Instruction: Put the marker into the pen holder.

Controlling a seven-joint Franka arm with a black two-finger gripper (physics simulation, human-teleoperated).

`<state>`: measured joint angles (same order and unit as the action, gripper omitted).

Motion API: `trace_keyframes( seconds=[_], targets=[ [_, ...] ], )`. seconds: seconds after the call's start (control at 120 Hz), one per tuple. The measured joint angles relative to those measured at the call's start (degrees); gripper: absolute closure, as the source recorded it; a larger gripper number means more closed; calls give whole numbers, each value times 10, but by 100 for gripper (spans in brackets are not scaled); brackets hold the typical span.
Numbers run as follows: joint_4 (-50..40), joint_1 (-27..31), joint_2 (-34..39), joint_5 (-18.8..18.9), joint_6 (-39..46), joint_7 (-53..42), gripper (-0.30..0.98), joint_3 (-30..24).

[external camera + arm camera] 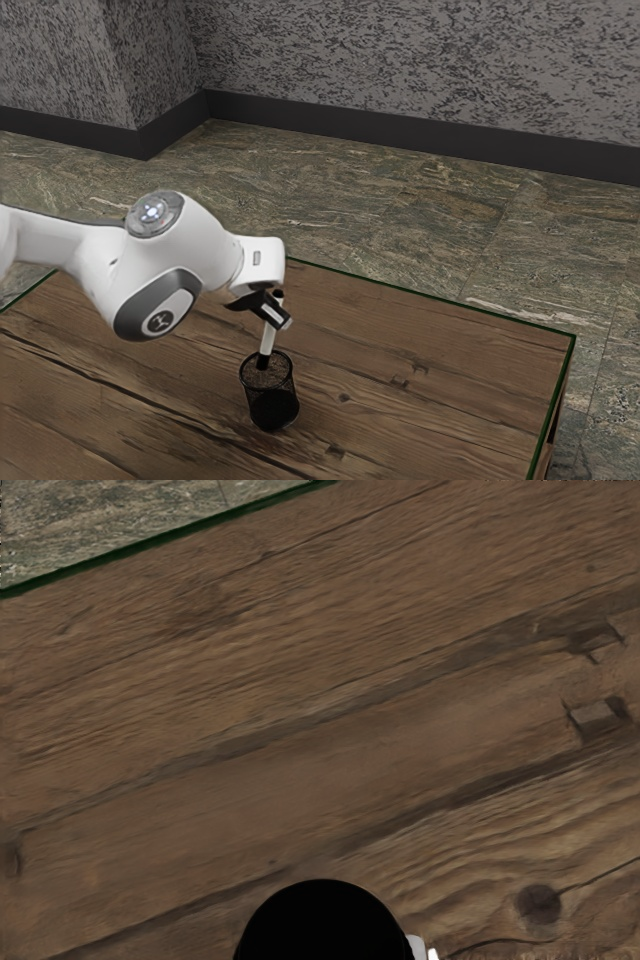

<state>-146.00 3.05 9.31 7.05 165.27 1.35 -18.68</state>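
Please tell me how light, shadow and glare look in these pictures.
Exterior view: soft, even light, a bluish-white bright spot on the arm, no crisp shadow on the table; the pen holder nearly solid black low down. Wrist view: wood without glare.

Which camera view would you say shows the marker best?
The exterior view: the marker shows its white body and dark lower end. The wrist view has a black rounded shape, likely its upper end.

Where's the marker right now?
Exterior view, slightly to the exterior view's left of centre: the marker is gripped by the tool, dark end down at the mouth of the pen holder.
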Motion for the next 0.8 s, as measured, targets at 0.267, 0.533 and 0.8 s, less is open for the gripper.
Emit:
trace_keyframes(
  seconds=[0.267, 0.533, 0.8],
  targets=[
    [-19, 0, 16, -1, -2, 21, 76, -11],
    [32, 6, 79, -5, -70, 37, 24, -1],
    [534, -46, -22, -32, -519, 61, 7, 178]
  ],
)
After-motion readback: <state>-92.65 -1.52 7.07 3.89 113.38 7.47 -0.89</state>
